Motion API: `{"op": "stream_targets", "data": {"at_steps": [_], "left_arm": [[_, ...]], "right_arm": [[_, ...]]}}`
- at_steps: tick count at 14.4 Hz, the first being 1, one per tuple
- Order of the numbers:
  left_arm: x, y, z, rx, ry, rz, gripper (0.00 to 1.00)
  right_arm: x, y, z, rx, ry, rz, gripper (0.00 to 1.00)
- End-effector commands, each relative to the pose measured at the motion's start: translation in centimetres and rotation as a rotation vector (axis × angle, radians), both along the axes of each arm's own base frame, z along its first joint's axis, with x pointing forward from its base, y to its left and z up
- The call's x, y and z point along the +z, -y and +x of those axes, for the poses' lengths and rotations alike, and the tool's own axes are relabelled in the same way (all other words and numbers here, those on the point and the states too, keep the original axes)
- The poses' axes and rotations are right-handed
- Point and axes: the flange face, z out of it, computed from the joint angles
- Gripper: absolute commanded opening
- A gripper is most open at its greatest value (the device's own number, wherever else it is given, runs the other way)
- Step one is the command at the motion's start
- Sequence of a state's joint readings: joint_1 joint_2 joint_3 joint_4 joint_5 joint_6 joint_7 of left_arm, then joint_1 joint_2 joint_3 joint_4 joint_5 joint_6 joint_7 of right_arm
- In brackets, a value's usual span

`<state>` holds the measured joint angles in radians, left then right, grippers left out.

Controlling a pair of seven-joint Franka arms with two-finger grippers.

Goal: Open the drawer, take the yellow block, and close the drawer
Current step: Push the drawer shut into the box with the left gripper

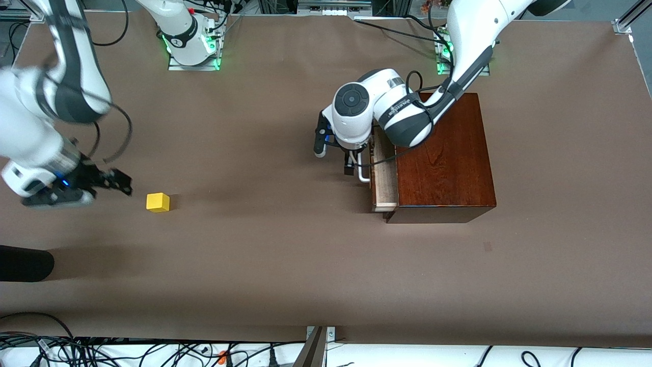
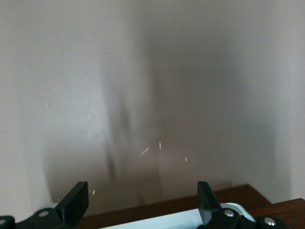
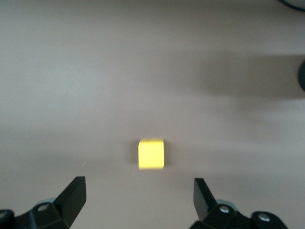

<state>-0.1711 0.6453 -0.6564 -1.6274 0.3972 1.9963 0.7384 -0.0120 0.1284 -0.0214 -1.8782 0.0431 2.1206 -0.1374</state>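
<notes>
Small bright yellow cube (image 1: 158, 202) sits flat on the brown table (image 1: 285, 265), out in the open toward the right arm's end, well apart from the dark reddish-brown wooden box (image 1: 445, 160) and not in its drawer. I read the block as light, rigid and hard-faced, probably a little slick; no give, nothing fragile. Best hold in my judgement is across two parallel side faces, pads low and square to them, since a skewed pinch on a smooth cube could squirt it sideways. The right gripper (image 3: 139, 194) is just beside the block, high over the table, fingers spread wide and empty; in the right wrist view the cube lies ahead of the fingertips and roughly centred between them, touching neither. The drawer (image 1: 384, 176) stands partly pulled out toward the right arm's end, pale unfinished wood showing along its top edge, white U-shaped bar handle (image 1: 362, 171) on its front. The left gripper (image 2: 143, 196) is at that handle, fingers apart on either side of the white bar in the left wrist view; I cannot tell whether either finger touches it. The handle is stiff and narrow, so I would push flat on the drawer front or bar, straight along the slide. A sliding box is my worry here. Black rounded object (image 1: 23, 263) lies near the table edge at the right arm's end.
</notes>
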Motion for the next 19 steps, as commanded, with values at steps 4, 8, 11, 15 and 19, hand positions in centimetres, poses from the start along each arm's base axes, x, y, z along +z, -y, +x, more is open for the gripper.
{"op": "stream_targets", "data": {"at_steps": [4, 8, 11, 15, 19], "left_arm": [[1.5, -3.7, 1.7, -0.022, 0.024, 0.067, 1.0], [1.6, -3.7, 1.8, -0.019, 0.025, 0.066, 1.0], [1.7, -4.2, 2.1, -0.012, 0.025, 0.067, 1.0], [1.9, -4.2, 2.0, -0.011, 0.024, 0.072, 1.0], [1.9, -4.5, 2.1, -0.005, 0.016, 0.084, 1.0]], "right_arm": [[10.8, -1.0, -2.5, -0.007, -0.121, 0.018, 1.0], [11.5, -1.1, -2.8, -0.003, -0.125, 0.013, 1.0], [12.5, -1.5, -2.5, 0.01, -0.104, 0.007, 1.0], [14.0, -1.4, -2.2, 0.015, -0.075, 0.006, 1.0], [14.4, -0.5, -2.7, 0.015, -0.106, 0.003, 1.0]]}}
